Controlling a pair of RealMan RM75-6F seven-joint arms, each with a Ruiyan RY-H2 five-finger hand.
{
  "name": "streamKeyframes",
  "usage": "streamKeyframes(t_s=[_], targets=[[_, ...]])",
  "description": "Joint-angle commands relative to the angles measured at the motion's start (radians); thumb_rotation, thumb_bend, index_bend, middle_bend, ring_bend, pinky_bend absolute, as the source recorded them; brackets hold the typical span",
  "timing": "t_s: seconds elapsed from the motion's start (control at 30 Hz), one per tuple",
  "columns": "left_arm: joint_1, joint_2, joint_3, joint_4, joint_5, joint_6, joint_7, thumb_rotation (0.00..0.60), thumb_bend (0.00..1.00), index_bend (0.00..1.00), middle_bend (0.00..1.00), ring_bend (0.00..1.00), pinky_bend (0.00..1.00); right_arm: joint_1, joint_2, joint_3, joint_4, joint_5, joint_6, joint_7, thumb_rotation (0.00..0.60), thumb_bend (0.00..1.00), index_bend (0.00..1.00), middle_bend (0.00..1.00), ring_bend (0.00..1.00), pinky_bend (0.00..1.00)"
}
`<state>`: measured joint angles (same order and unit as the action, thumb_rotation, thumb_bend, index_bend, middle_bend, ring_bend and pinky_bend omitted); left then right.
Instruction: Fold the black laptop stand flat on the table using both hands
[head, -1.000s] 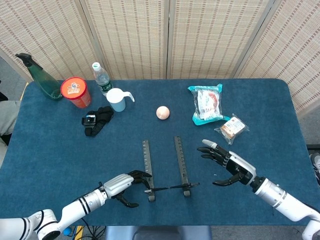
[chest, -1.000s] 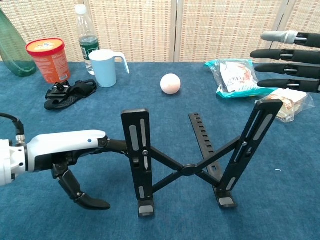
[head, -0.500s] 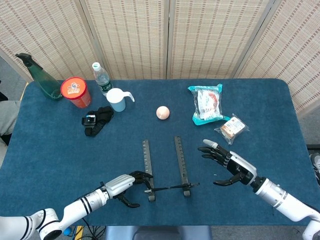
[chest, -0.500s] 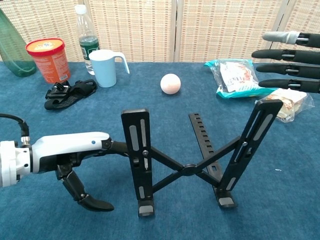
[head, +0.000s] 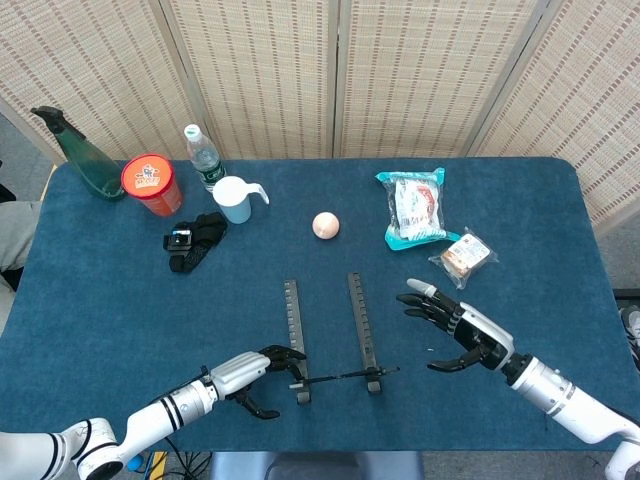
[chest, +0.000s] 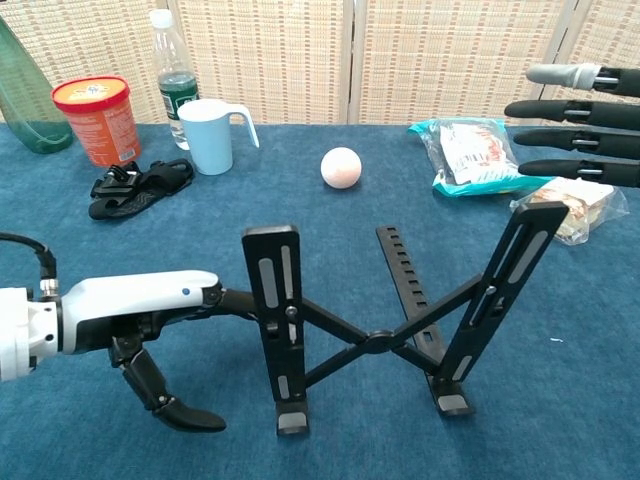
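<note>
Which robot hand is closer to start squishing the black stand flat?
Probably the left hand: its fingers already reach the laptop stand at its left upright. The right hand hovers open, apart from the stand.

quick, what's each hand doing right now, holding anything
Left hand: fingers reach the left upright of the laptop stand; whether it grips cannot be told.
Right hand: open, fingers spread, holding nothing, off the stand.

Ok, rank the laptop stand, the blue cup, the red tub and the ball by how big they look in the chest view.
1. Laptop stand, by far the largest, though it also sits nearest the camera.
2. Red tub.
3. Blue cup.
4. Ball, smallest.
</note>
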<state>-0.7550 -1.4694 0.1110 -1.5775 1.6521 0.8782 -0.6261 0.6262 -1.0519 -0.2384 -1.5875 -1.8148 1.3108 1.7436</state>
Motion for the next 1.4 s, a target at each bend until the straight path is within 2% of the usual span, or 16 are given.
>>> streamKeyframes(t_s=[0.03,0.23,0.37,0.5,0.7,0.87,1.17,1.27,1.4], targets=[[-0.001,0.001,0.002,0.000,0.000,0.001,-0.002,0.600,0.19,0.28,0.08,0.05,0.00,-0.002,0.001,0.000,0.001,0.001,0.000,-0.005,0.600,0.01,0.00,0.14,0.06,0.11],[0.005,0.021,-0.010,-0.002,-0.014,0.025,0.026,0.600,0.19,0.28,0.08,0.05,0.00,-0.008,0.023,0.010,-0.007,0.002,-0.005,-0.127,0.600,0.01,0.00,0.13,0.05,0.11],[0.024,0.052,-0.026,-0.010,-0.039,0.061,0.091,0.600,0.19,0.28,0.08,0.05,0.00,-0.003,0.070,0.019,-0.037,0.011,-0.042,-0.302,0.600,0.02,0.00,0.11,0.04,0.11],[0.056,0.086,-0.044,-0.027,-0.083,0.100,0.168,0.600,0.19,0.27,0.08,0.05,0.00,0.010,0.116,0.022,-0.080,0.019,-0.092,-0.418,0.600,0.02,0.00,0.11,0.03,0.11],[0.115,0.130,-0.072,-0.060,-0.139,0.184,0.295,0.600,0.19,0.26,0.08,0.05,0.00,0.050,0.167,0.013,-0.129,-0.001,-0.182,-0.492,0.600,0.01,0.00,0.08,0.01,0.10],[0.161,0.162,-0.092,-0.093,-0.171,0.250,0.379,0.600,0.19,0.25,0.08,0.05,0.00,0.094,0.188,0.010,-0.158,-0.019,-0.252,-0.504,0.600,0.01,0.00,0.04,0.00,0.06],[0.225,0.186,-0.119,-0.113,-0.195,0.342,0.505,0.600,0.19,0.25,0.08,0.04,0.00,0.132,0.139,0.053,-0.191,0.026,-0.323,-0.559,0.600,0.01,0.00,0.04,0.00,0.03],[0.241,0.193,-0.126,-0.113,-0.195,0.363,0.519,0.600,0.19,0.25,0.08,0.04,0.00,0.132,0.102,0.085,-0.203,0.083,-0.346,-0.622,0.600,0.01,0.00,0.04,0.00,0.00],[0.261,0.203,-0.137,-0.113,-0.194,0.388,0.516,0.600,0.19,0.25,0.08,0.04,0.00,0.112,0.034,0.151,-0.218,0.217,-0.356,-0.758,0.600,0.01,0.00,0.04,0.00,0.00]])
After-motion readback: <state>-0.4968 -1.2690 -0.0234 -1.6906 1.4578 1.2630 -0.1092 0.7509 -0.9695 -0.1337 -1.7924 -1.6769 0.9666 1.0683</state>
